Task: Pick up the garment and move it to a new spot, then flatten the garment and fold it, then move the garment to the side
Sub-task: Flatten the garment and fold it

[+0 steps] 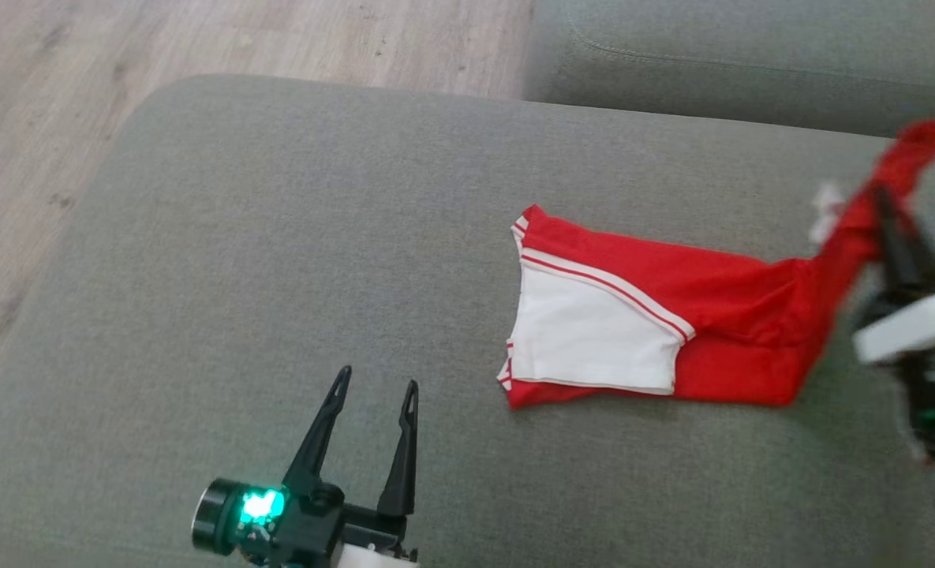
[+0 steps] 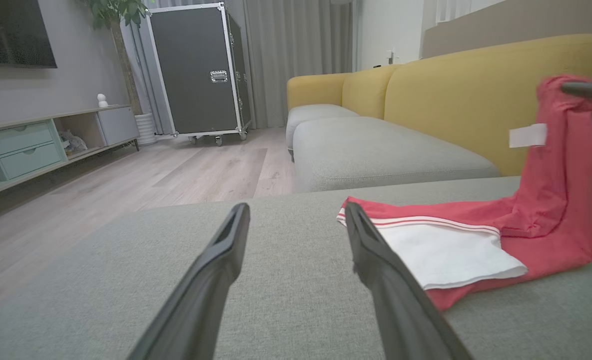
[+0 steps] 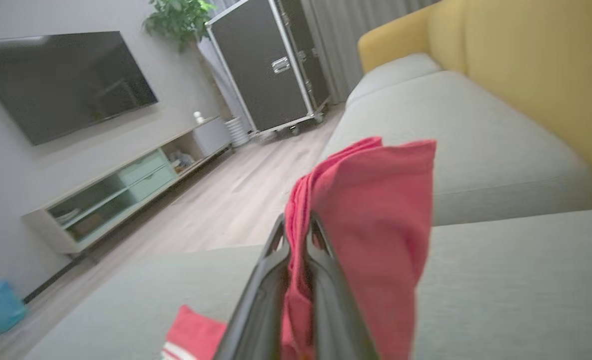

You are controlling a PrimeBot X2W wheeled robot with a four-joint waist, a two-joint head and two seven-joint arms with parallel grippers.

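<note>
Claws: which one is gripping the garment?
The right claw, shut on the red end of the garment, which hangs raised above the cushion. The left claw stands open, apart from the garment, holding nothing.

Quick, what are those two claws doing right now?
Left gripper: open, holding nothing.
Right gripper: shut on one raised end of the red garment.
</note>
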